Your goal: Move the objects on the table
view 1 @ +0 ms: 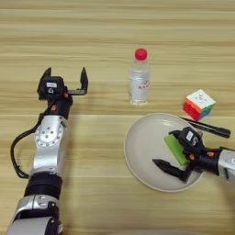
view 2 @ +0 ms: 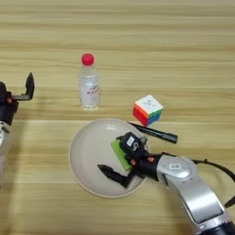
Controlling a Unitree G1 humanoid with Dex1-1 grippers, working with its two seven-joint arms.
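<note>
A round cream plate [view 1: 142, 147] lies at the front right of the table [view 1: 114, 27]. On its right half rests a green rectangular block [view 1: 175, 148]. My right gripper [view 1: 163, 148] reaches in over the plate from the right and is open, with one black finger on each side of the block. Behind the plate a small clear bottle with a red cap [view 1: 139, 78] stands upright. A multicoloured puzzle cube [view 1: 199, 104] sits to its right. My left gripper [view 1: 64, 76] hovers open at the left, holding nothing, well apart from the bottle.
A black pen [view 1: 207, 127] lies between the cube and the plate's far right rim, close to my right wrist. A black cable [view 1: 14, 153] loops beside my left forearm.
</note>
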